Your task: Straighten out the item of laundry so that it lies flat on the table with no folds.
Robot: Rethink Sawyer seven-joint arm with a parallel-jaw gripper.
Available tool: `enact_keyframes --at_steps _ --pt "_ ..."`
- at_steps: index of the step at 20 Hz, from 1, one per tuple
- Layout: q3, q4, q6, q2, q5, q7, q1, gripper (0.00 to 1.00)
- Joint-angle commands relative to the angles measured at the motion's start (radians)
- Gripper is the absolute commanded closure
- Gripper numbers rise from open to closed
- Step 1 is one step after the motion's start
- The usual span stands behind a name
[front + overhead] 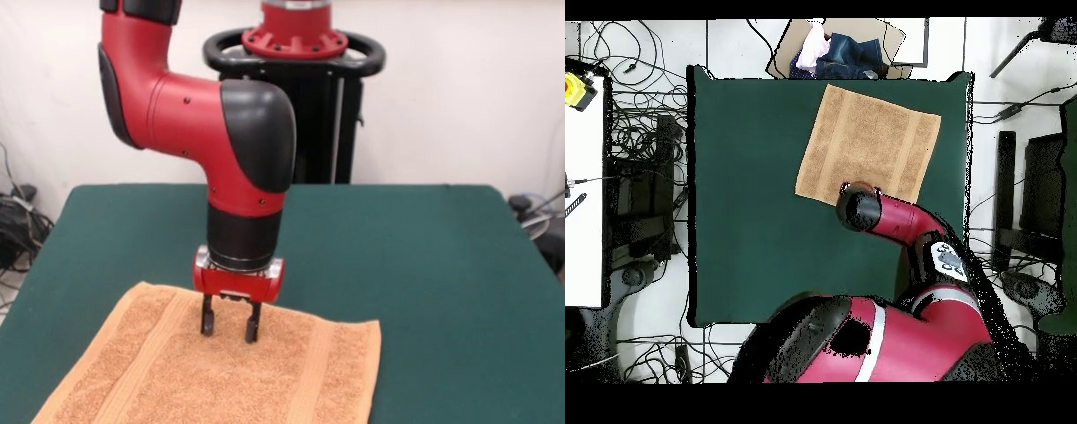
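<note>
The orange-tan towel (221, 371) lies spread out on the dark green table (424, 265), reaching the near edge in the front view. In the overhead view the towel (870, 140) looks flat and roughly square, slightly rotated, with woven bands near two sides. My gripper (229, 331) points straight down with its fingers (207, 318) parted, tips at or just above the towel's surface near its far edge. Nothing is held between the fingers. From overhead the arm's wrist (858, 208) hides the gripper and the towel edge under it.
A pile of dark and pale cloth in a cardboard box (835, 52) sits just past the table's edge beyond the towel. Cables lie on the floor around the table. A white side table (583, 190) stands at the left.
</note>
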Motion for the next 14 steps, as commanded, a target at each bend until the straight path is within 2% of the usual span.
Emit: enact_keyframes --at_steps 1,8,14 --pt "0.028 -0.016 -0.048 0.039 0.02 0.192 0.017 0.0" --pt "-0.022 0.024 -0.029 -0.01 0.068 0.264 0.103 0.0" --pt "-0.038 0.022 -0.02 -0.01 0.115 0.293 0.154 0.0"
